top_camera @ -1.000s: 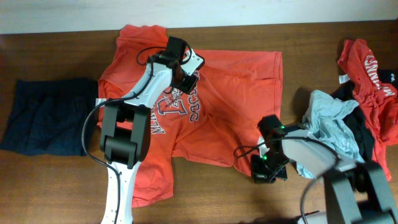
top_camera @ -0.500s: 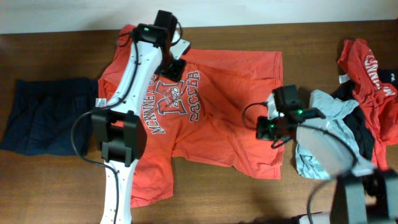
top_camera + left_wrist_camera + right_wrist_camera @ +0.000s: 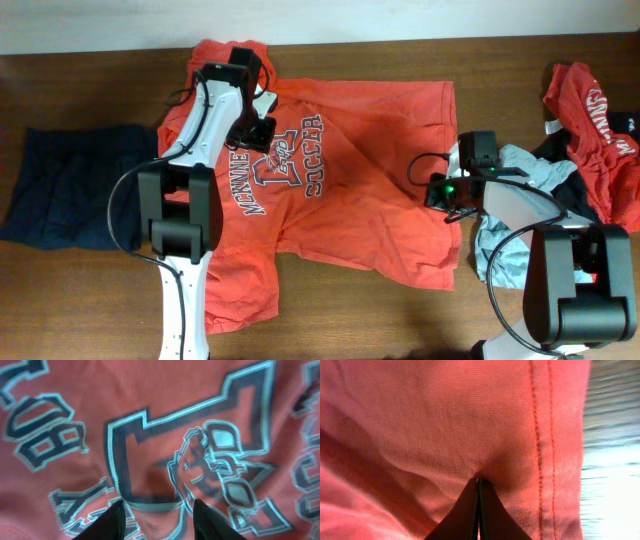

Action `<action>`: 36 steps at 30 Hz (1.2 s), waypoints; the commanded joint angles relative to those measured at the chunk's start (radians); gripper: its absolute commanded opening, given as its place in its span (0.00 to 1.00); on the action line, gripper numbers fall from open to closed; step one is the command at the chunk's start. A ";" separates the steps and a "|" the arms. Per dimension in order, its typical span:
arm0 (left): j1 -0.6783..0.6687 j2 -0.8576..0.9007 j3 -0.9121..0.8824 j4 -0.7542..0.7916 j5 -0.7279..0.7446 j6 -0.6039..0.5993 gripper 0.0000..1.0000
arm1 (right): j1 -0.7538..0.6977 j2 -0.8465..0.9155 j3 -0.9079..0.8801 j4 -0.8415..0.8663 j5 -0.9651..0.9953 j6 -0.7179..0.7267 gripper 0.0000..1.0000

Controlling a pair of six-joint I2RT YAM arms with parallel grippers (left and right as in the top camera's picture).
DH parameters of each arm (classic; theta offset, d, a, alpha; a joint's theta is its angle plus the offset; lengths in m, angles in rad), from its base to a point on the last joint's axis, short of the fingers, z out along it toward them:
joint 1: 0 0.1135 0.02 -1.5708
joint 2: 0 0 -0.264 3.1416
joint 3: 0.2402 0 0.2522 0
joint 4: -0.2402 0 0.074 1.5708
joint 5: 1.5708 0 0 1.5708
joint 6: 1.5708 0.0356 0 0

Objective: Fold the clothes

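large orange-red cloth t-shirt (image 3: 370, 150) spread on brown wooden bench (image 3: 80, 90)
left fingers (image 3: 258, 133) at 11 o'clock gape empty over its grey-white lettering (image 3: 190, 460); right fingers (image 3: 478, 494) at 3 o'clock touch cloth beside the hem.

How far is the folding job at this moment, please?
Done: nothing clearly folded; the T-shirt lies spread out. In hand: the right gripper touches it near the edge, shut and empty, the left gripper hangs open over the lettering. To do: every fold, plus the pile at right and the navy garment.
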 commanded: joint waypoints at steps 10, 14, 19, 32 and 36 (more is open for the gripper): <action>0.003 0.014 -0.133 0.093 -0.048 -0.012 0.44 | -0.123 0.018 0.058 -0.028 0.281 0.013 0.04; 0.004 0.014 -0.112 0.112 -0.065 0.006 0.43 | -0.123 0.011 0.195 -0.155 0.099 -0.067 0.04; 0.005 0.012 -0.029 0.052 -0.074 0.007 0.43 | -0.085 -0.040 0.312 -0.328 -0.015 -0.094 0.04; 0.035 0.004 0.435 -0.391 -0.179 -0.027 0.39 | -0.033 -0.062 0.312 -0.450 -0.118 -0.093 0.21; 0.086 -0.029 0.557 -0.501 -0.177 -0.028 0.36 | -0.038 -0.087 0.312 -0.467 -0.121 -0.094 0.20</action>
